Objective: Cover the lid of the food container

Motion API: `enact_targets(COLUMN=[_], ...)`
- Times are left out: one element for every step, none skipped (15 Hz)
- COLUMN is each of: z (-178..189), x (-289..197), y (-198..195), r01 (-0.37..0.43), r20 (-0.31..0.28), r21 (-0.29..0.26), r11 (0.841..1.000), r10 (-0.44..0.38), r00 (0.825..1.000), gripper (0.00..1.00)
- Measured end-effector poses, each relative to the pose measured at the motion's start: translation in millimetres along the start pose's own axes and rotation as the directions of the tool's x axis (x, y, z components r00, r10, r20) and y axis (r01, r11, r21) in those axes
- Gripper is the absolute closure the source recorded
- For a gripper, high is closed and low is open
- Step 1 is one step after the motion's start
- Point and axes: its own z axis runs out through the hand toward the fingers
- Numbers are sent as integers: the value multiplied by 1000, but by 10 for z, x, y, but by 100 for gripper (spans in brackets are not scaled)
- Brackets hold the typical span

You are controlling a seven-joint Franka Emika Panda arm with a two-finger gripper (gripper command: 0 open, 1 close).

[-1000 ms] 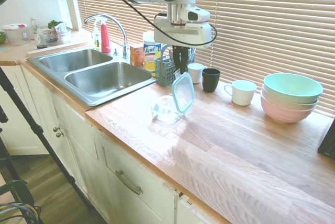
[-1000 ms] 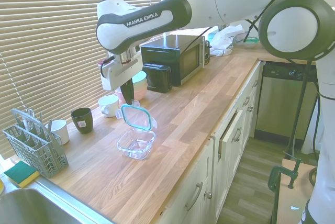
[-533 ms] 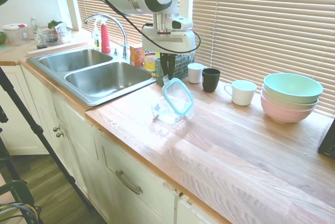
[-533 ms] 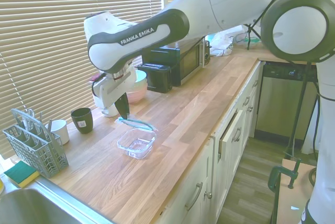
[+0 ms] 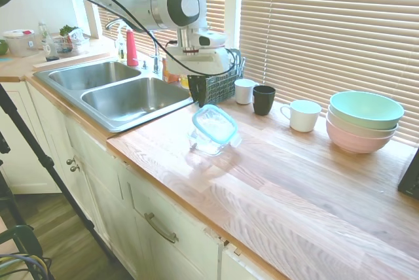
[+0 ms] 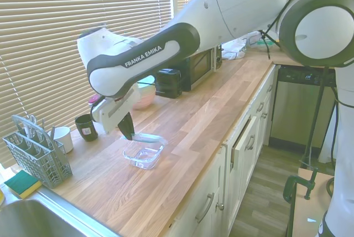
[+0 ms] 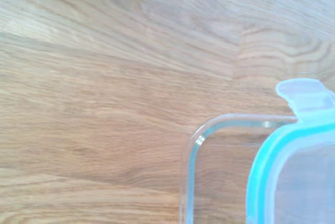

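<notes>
Teal-rimmed clear plastic lid [image 5: 213, 123] pinched at its edge by the black two-finger claw [image 6: 128, 134], closed tight on it. Hovering tilted over the small clear glass food container [image 6: 144, 154] on the wooden counter [image 5: 294, 175], slightly offset.

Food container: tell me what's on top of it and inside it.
The lid hangs tilted over the food container, gripped by the claw and not seated. The clear glass looks empty.

Sink [image 5: 124, 93]: double steel basin, set in the wood counter [image 5: 294, 182].
Caddy [image 6: 34, 156]: grey, beside the sink.
Cups: white [image 5: 245, 90], dark [image 5: 264, 99], white mug [image 5: 302, 115], in a row.
Bowls [image 5: 364, 120]: mint stacked over pink.
Microwave [image 6: 191, 68]: stood against the blinds [image 6: 55, 37].
</notes>
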Motion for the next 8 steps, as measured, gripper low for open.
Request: enact_targets(z=[18, 32, 52, 76, 105, 139, 182, 220], x=[-40, -84, -130, -169, -196, -213, -227, -239], y=[-33, -68, -99, -128, -155, -178, -200, -216], r01=[3, 3, 4, 6, 7, 8, 7, 8], r20=[-4, -7, -11, -14, -15, -14, -14, -13], r21=[-6, -10, -18, -24, -28, -32, -36, -39], r11=[1000, 1000, 1000, 1000, 1000, 999, 999, 999], r10=[-3, -3, -4, -6, -8, -8, -8, -9], r00=[1000, 1000, 1000, 1000, 1000, 1000, 1000, 1000], gripper=[100, 100, 100, 100, 100, 100, 100, 100])
